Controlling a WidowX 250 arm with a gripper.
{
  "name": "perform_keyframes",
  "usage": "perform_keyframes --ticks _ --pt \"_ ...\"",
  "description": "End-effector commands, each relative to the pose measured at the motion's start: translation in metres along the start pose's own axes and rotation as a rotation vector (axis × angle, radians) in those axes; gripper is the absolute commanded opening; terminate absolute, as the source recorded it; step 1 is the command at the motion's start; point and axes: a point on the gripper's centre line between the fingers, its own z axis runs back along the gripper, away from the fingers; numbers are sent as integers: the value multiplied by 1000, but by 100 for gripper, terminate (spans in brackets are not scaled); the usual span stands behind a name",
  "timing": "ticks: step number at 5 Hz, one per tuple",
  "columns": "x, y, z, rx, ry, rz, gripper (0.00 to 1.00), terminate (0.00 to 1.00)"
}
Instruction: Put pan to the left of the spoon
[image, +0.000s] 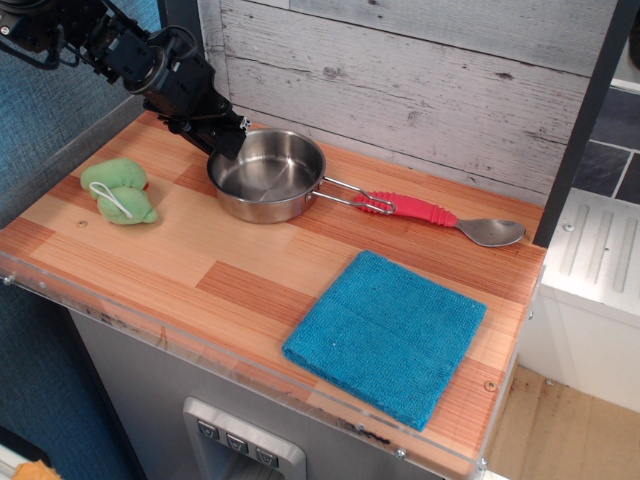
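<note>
The pan (266, 177), a small shiny steel saucepan, stands on the wooden table (200, 255) at the back, left of centre. Its wire-loop handle (352, 195) points right, and its tip reaches the red end of the spoon. The spoon (410, 209) lies to the right of the pan, with its silver bowl (492, 232) at the far right. My gripper (226, 140) is at the pan's back-left rim, shut on the rim. The black arm reaches in from the upper left.
A green soft toy (120, 190) lies at the table's left side. A blue cloth (386, 335) lies at the front right. A grey plank wall (420, 80) stands right behind the pan and spoon. The table's front edge has a clear plastic lip (230, 365).
</note>
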Motion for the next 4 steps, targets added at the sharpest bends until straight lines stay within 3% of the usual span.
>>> perform_keyframes --ticks 1,2,4 --pt "18 1 27 41 -77 -9 100 0" --pt "27 0 41 90 -88 -45 100 0" --pt "44 -32 78 192 -120 -192 100 0"
